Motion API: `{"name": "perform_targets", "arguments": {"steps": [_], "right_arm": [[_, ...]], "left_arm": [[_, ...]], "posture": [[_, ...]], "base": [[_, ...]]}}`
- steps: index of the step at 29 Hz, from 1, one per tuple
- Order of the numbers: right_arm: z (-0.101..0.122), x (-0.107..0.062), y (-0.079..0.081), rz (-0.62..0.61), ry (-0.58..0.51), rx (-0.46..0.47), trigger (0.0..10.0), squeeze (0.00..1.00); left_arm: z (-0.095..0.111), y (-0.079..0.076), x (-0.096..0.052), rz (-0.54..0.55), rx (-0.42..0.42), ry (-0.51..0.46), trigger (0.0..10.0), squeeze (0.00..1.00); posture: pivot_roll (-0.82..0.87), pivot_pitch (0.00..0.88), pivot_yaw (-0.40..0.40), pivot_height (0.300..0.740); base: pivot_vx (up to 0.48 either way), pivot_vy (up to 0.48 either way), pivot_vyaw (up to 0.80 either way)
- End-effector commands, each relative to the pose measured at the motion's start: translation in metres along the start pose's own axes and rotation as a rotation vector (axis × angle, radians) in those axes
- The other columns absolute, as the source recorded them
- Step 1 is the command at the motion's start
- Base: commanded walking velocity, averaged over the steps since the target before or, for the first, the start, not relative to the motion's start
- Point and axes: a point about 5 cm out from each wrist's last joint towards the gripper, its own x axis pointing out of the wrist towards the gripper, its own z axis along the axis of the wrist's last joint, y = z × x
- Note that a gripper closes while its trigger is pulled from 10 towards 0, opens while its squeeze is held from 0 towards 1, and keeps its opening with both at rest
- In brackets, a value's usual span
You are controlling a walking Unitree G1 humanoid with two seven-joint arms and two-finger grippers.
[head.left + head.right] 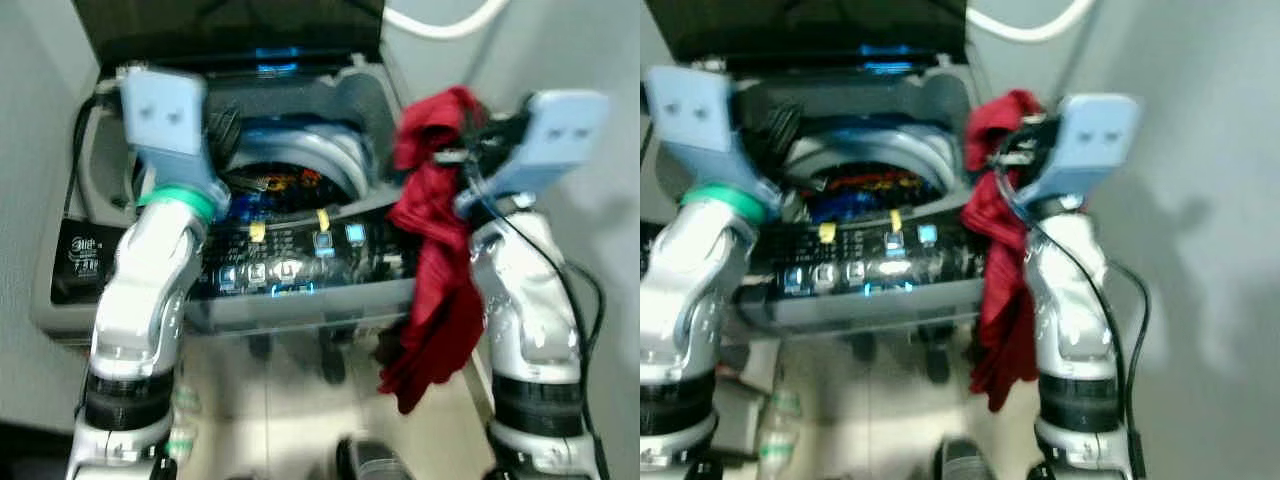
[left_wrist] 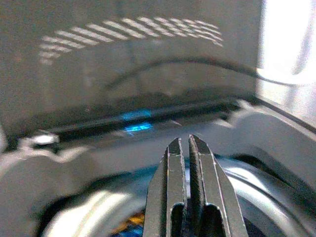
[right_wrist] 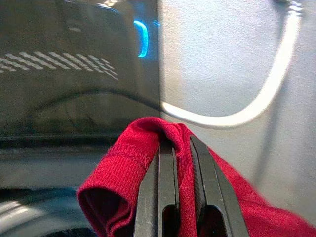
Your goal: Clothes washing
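A top-loading washing machine (image 1: pixel 300 290) stands before me with its dark lid (image 1: pixel 230 25) raised. Coloured clothes (image 1: pixel 280 182) lie in its drum. My right gripper (image 3: pixel 177 140) is shut on a red garment (image 1: pixel 435 250), which hangs down past the machine's right front corner from a hold above its right rim. The cloth folds over the fingers (image 3: pixel 165 168) in the right wrist view. My left gripper (image 2: pixel 186 143) is shut with nothing in it, held over the drum's left side near the rim (image 2: pixel 256 182).
Lit buttons run along the control panel (image 1: pixel 290 265) at the machine's front. A white hose (image 1: pixel 440 25) curves along the wall at the back right. Grey walls close in on both sides. A dark object (image 1: pixel 365 460) sits on the floor tiles below.
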Motion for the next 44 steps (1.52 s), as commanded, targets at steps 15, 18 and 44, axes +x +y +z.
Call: {"name": "perform_targets", "arguments": {"steps": [15,18,44], "right_arm": [[0.003,0.002,0.006,0.021,-0.023,0.012,10.0,0.00],[0.008,0.005,0.016,0.101,-0.046,0.021,10.0,0.00],[0.151,0.048,0.097,0.848,-0.493,0.435,10.0,0.00]], "left_arm": [[-0.006,-0.002,-0.002,-0.033,-0.008,0.032,10.0,0.00],[-0.002,-0.004,-0.002,-0.091,0.013,0.004,10.0,0.00],[0.002,-0.078,-0.042,-0.956,-0.356,0.030,10.0,0.00]], "posture": [[0.00,0.070,0.047,0.740],[0.00,0.064,0.049,0.740],[-0.02,0.049,0.047,0.740]], "base": [[0.000,0.000,0.00],[0.000,0.000,0.00],[0.000,0.000,0.00]]}}
